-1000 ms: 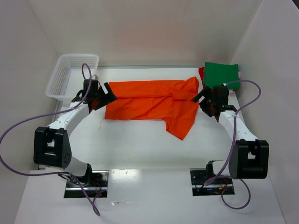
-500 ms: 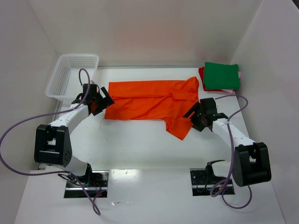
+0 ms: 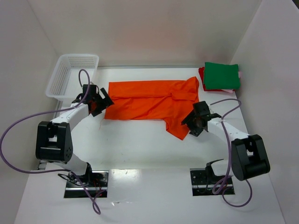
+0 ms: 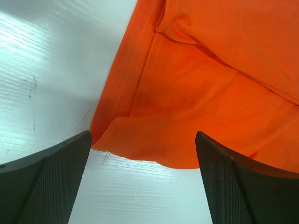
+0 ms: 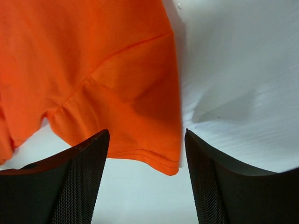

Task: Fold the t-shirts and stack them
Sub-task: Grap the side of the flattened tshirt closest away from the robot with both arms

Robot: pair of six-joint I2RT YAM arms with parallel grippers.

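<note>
Orange t-shirt (image 3: 149,100): spread sideways across mid table (image 3: 140,154), hem end toward L, sleeve end toward R, one sleeve flopped out toward near edge. Not yet a flat square.
Folded stack, far R corner: green tee (image 3: 222,75) on top, red tee (image 3: 201,74) and pale pink tee (image 3: 231,90) showing only as edges beneath.
White mesh basket (image 3: 72,74) far L, apart from the work.

L gripper (image 3: 100,100): jaws wide, nothing held, low at hem-end edge. Wrist view: hem corner lying between jaws, cloth lip curled a bit off the surface.

R gripper (image 3: 194,125): jaws moderately apart, nothing pinched yet. Wrist view: sleeve tip w/ stitched hem just ahead of and between jaws.

Step in hand (judgement): getting a bite on both ends ahead of next fold, prob. bringing near edge + loose sleeve over the body.

To do it well:
- Go right down to table level before closing; use curled lip at L corner as way in.
- Bite past the stitched hem, not on the very edge; thin knit slips out of a shallow pinch.
- At L corner, check how many layers are caught; folded-over cloth there, count unclear from wrist view.
- Close both sides before lifting, then lift together and level, else skewed crease.
- Keep clear of folded stack on R side.
</note>
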